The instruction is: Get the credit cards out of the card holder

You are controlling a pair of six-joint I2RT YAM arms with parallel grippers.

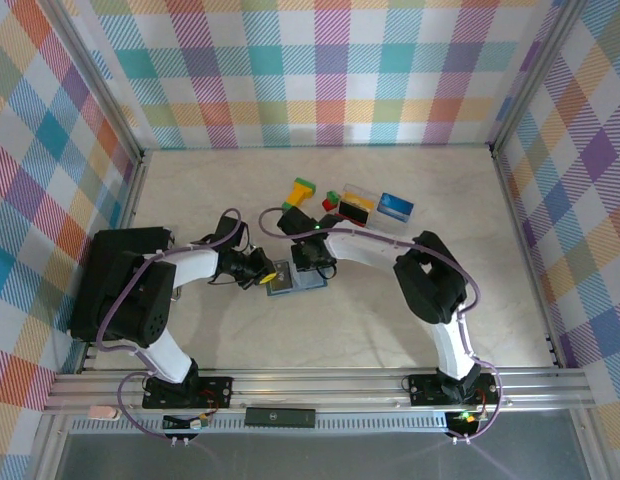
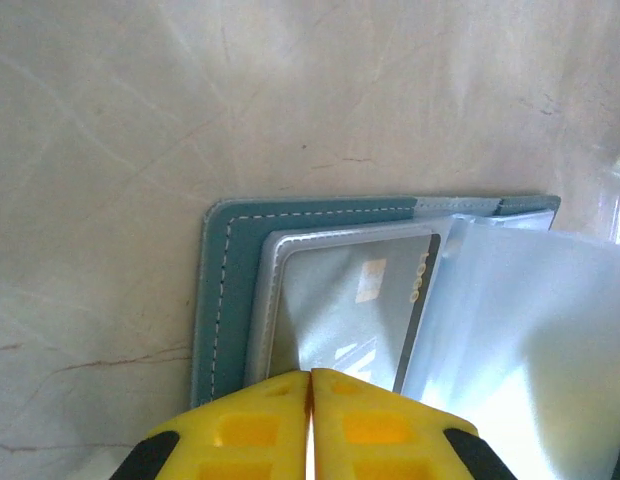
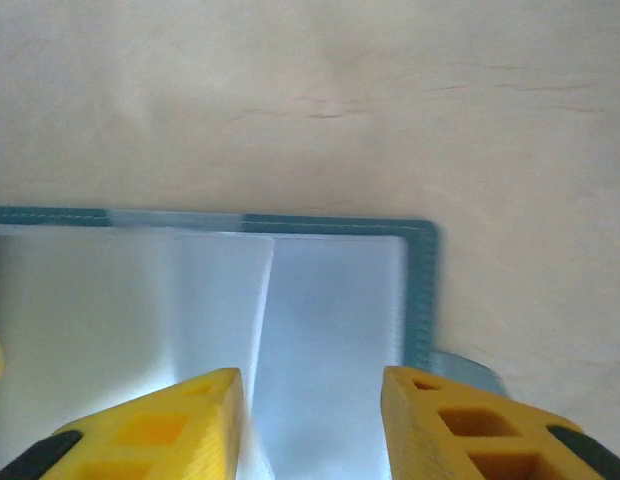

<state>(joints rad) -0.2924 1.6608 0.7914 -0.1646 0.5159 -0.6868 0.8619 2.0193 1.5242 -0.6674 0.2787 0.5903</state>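
At the centre of the bench [image 1: 390, 320] the card holder [image 1: 290, 280] lies open, with a pale grey card [image 2: 355, 310] in its clear sleeve [image 2: 530, 330]. The left gripper [image 2: 310, 380], at the holder's 9 o'clock, is pressed together on the card's near edge; I cannot tell whether it nips card or sleeve. The right gripper [image 3: 308, 385], at 3 o'clock, hangs spread over the pages. The sound move is probably to pin the holder with the right and draw the card out flat toward 9 o'clock

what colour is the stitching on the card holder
White stitching on the slate-blue card holder, clearest in the left wrist view.
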